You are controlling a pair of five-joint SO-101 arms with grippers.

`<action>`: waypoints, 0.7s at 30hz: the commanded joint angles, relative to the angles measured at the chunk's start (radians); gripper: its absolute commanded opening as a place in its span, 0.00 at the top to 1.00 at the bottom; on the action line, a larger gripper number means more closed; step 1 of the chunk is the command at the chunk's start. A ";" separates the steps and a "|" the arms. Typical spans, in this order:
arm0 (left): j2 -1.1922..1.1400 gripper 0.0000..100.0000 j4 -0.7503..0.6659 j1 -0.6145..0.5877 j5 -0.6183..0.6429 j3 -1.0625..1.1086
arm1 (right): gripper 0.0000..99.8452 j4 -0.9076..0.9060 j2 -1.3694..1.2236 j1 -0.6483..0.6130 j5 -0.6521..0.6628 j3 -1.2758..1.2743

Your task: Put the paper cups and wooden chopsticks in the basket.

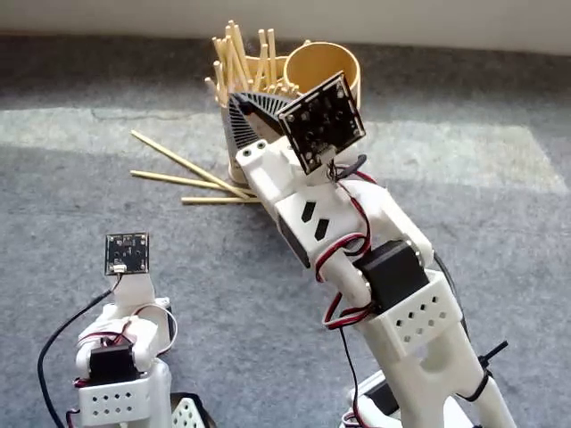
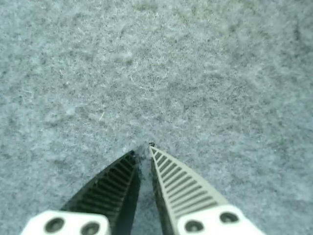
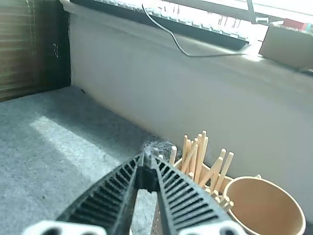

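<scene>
High view: grey felt mat (image 1: 500, 232); right arm stretched to far centre, over the basket (image 1: 234, 162). Right gripper (image 3: 146, 164) pressed together, empty, just above the rim. Left gripper (image 2: 149, 149) pressed together, empty, near left, low over the mat. Paper cup (image 1: 323, 67) and chopstick bundle (image 1: 241, 58) stand in the basket. Three loose chopsticks (image 1: 178, 180) lie on the mat just left of it. Judged light, stiff, apt to roll; pinch one mid-length.

You get daylight from the far side: a bright band crosses the grey felt-covered desk (image 1: 446, 152), with soft shadows nearer.
</scene>
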State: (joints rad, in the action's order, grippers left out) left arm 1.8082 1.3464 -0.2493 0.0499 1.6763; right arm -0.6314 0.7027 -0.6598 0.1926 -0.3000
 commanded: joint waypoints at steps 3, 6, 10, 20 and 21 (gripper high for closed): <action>0.008 0.99 0.003 -0.005 -0.005 0.019 | 0.99 -0.159 0.030 0.061 0.005 0.005; 0.008 0.99 0.003 -0.005 -0.005 0.019 | 0.99 -0.237 0.030 0.073 0.005 0.005; 0.008 0.99 0.003 -0.005 -0.005 0.019 | 0.99 -0.367 0.030 0.085 0.005 0.005; 0.008 0.99 0.003 -0.005 -0.005 0.019 | 0.99 -0.677 0.030 0.110 0.005 0.005; 0.008 0.99 0.003 -0.005 -0.005 0.019 | 0.99 -0.688 0.030 0.122 0.005 0.005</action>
State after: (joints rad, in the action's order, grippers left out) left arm 1.8082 1.3464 -0.2493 0.0499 1.6763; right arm -1.2789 0.7043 -0.5738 0.1926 -0.3000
